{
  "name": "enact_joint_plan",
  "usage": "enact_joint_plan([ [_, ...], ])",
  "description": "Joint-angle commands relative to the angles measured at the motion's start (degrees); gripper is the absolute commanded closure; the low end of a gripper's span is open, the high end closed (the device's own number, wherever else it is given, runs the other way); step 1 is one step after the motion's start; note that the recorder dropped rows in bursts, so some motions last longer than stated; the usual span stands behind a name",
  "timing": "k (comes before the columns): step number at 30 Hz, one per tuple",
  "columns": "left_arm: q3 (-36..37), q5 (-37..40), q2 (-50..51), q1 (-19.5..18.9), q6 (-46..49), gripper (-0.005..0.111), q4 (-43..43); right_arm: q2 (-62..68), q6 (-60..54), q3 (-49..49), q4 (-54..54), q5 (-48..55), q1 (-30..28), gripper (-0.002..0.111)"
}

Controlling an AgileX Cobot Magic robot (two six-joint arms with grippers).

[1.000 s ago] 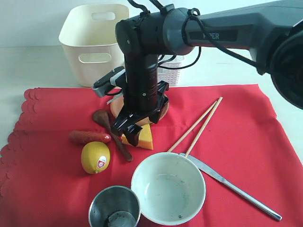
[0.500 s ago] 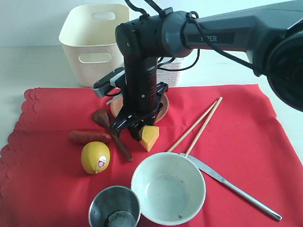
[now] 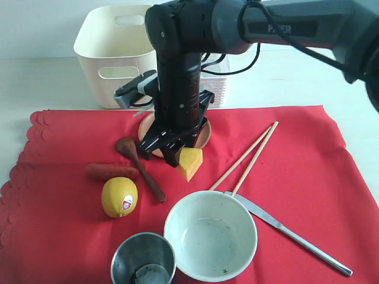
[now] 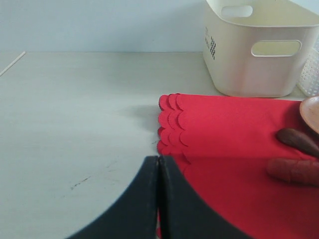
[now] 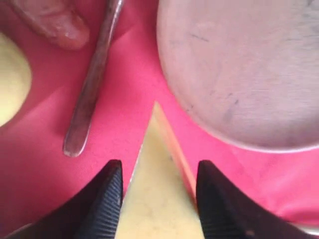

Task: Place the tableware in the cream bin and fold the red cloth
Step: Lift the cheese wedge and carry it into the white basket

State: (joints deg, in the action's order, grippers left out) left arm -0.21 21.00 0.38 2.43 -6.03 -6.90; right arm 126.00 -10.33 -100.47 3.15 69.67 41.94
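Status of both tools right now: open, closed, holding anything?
Left tool: closed, nothing in it.
Right tool: closed on the cheese.

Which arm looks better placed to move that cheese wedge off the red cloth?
The right, probably. The right tool holds the cheese wedge clamped from both sides, beside the brown plate. The left tool is shut at the scalloped edge of the red cloth, nowhere near the cheese.
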Motion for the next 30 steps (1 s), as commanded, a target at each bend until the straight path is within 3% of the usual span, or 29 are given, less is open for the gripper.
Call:
enact_joint_plan([
  [1, 0.2, -0.2, -0.4, -0.2, -0.1, 0.107, 0.0, -3.3, -0.1, 0.1, -0.2, 0.3, 0.1, 0.108],
  [13, 0.2, -0.2, -0.4, -0.2, -0.3, 0.107, 0.0, -8.2, -0.7, 0.1, -0.8, -5.7, -0.8, 0.108],
  [30, 0.2, -0.2, -0.4, -0.2, -0.2, 0.107, 0.0, -5.2, 3.1, -9.4, 0.4, -14.3, -12.3, 0.108],
])
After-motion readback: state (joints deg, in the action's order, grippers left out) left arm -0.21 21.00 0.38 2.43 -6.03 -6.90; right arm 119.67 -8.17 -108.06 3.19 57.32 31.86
